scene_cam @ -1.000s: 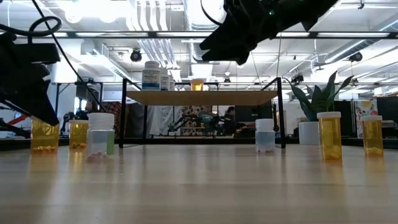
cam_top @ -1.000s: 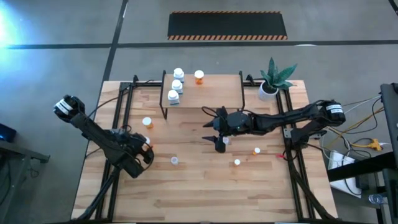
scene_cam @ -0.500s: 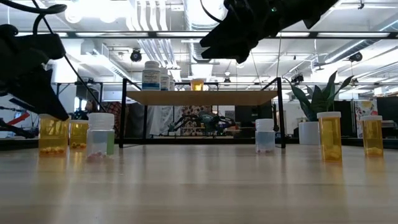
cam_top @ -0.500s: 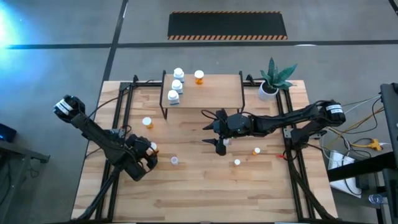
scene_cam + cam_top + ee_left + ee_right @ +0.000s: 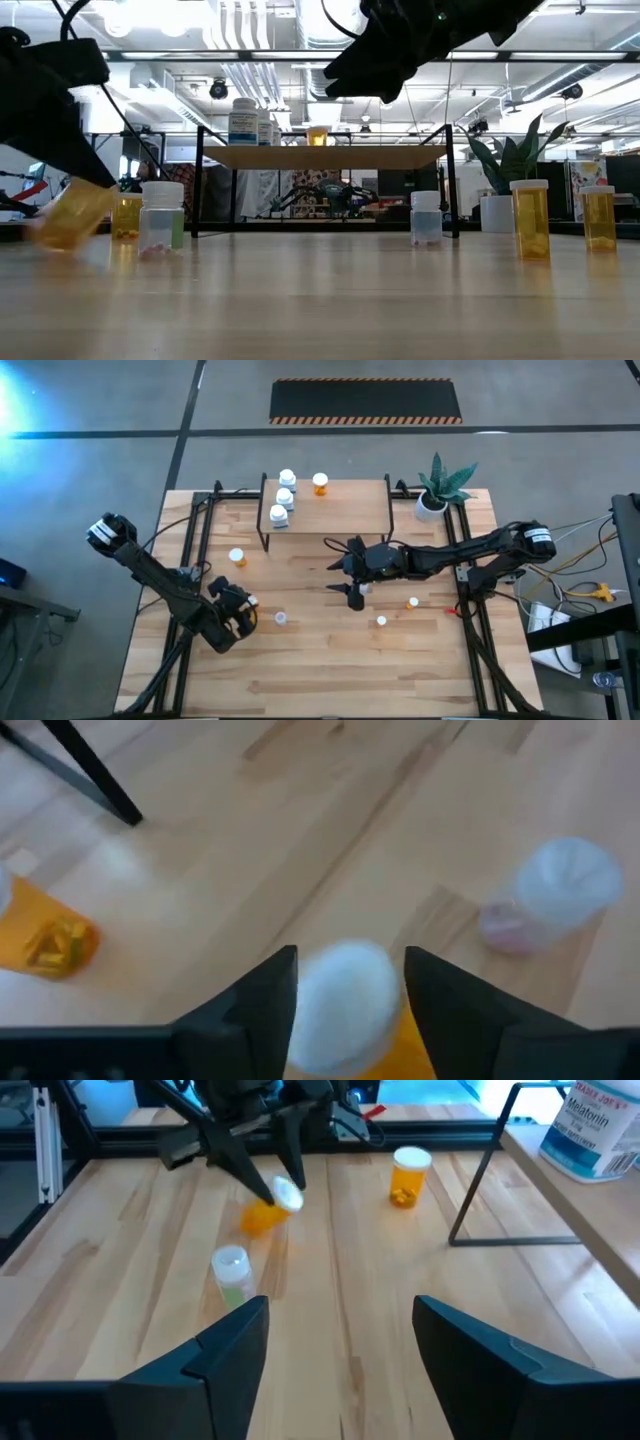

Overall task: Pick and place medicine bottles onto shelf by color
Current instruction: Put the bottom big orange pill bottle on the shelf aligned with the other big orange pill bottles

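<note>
My left gripper pinches an orange pill bottle with a white cap. The bottle sits between my two dark fingers, and in the low view it leans over, tipped, with its bottom near the table. That is my worry. A tipped bottle can slide out of my fingers or roll away when I lift it. I think my hold is on the cap end, so the bottle may swing.

A small clear bottle stands just beside my left gripper. If I turn fast, I could bump it and knock it down. Another orange bottle stands farther off, near the shelf leg.

The shelf already has three white bottles and one orange bottle on it. I must not hit those either.

My right gripper hangs spread open above the middle of the table, holding nothing.
</note>
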Tool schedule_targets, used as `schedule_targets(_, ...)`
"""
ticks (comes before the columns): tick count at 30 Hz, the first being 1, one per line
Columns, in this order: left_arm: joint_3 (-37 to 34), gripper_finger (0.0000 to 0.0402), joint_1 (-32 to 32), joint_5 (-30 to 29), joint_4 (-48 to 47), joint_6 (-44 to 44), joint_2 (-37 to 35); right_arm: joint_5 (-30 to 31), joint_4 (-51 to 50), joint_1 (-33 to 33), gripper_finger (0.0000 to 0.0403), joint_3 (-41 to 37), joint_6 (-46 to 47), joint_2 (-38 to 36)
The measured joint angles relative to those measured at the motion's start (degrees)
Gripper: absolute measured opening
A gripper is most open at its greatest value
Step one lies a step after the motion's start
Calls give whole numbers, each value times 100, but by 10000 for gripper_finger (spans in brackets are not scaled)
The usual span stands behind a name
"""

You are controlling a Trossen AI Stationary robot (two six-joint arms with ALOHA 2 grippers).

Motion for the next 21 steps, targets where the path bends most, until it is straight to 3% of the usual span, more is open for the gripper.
schedule_targets(10,485,96,79,-18,-319,834,-326,5,-465,23,233,0,212,-236)
schedule_targets(13,681,86,79,400,-681,730,-554,4,-361,37,233,0,259,-124)
schedule_targets(16,860,84,79,960,-987,79,-827,4,-178,67,232,-2,285,99)
schedule_targets(21,907,100,79,2326,-1424,-1892,-1323,-2,312,103,232,-11,-73,619)
